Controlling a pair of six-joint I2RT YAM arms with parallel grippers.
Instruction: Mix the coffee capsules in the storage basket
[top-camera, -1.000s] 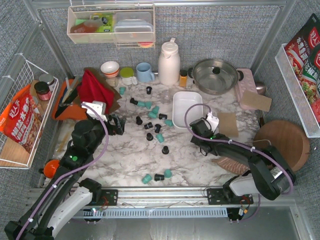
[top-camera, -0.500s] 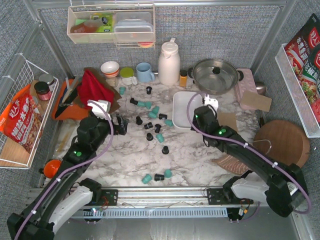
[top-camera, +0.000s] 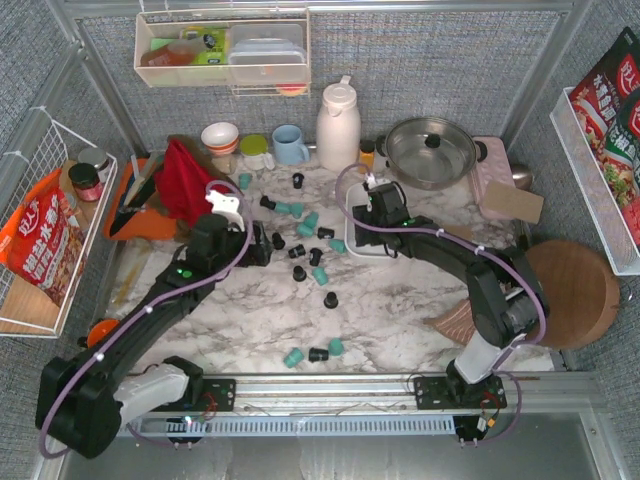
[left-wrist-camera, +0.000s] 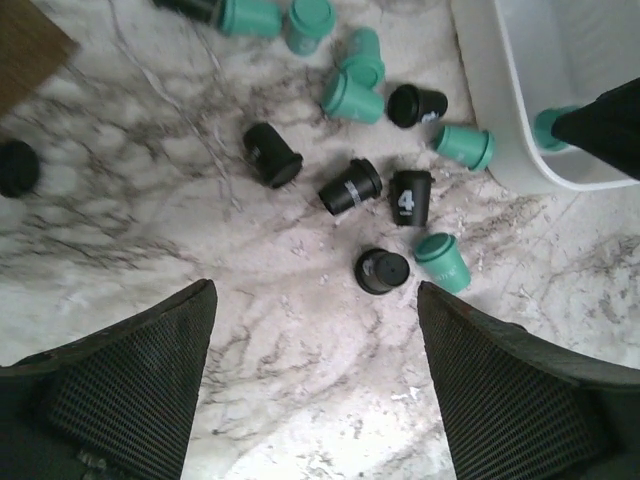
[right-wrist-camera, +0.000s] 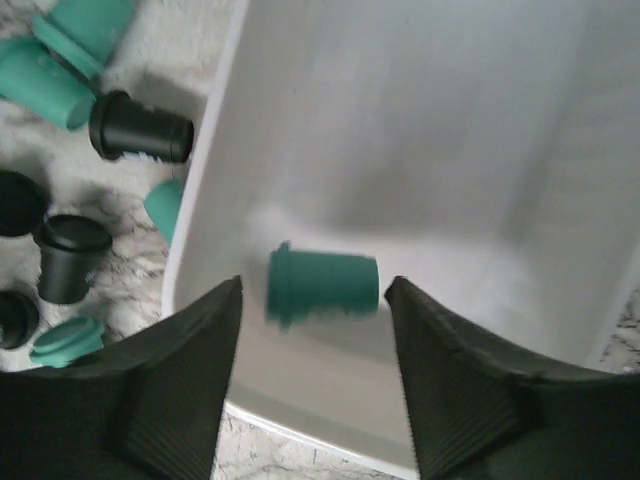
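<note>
**One teal pod in the white basket, the rest loose on the marble**

The right gripper (right-wrist-camera: 313, 283) hangs over the left end of the storage basket (right-wrist-camera: 450, 150), a white plastic tray with rounded corners. Its fingers (right-wrist-camera: 170, 390) stand apart, clamped on nothing. In the gap between them a teal capsule (right-wrist-camera: 325, 287) shows on its side and blurred, touching neither finger. Whether it rests on the basket floor cannot be told. It is the only pod visible inside the basket.

The other coffee capsules (top-camera: 305, 250) lie scattered on the marble tabletop (top-camera: 250, 310) to the left of the basket. Teal and black are mixed there, some upright and some tipped over. One teal pod (left-wrist-camera: 465, 145) lies just beside the basket's outer wall. A row of three capsules (top-camera: 318, 354) sits apart near the front edge: teal, black, teal.

The left gripper (left-wrist-camera: 317, 290) hovers above the marble beside the cluster. Its mesh-textured pads (left-wrist-camera: 140, 370) are spread wide with nothing between them.

Readable writing is scant. One black capsule (left-wrist-camera: 408, 198), lying on its side, bears a white "4". The banded black capsule (left-wrist-camera: 352, 185) next to it carries a pale strip whose print is too small to read. The orange-red bag (top-camera: 40, 240) in the white wire rack (top-camera: 75, 135) at left shows white Chinese characters, as do the red packets (top-camera: 610, 100) at right. I cannot make them out with certainty.
</note>
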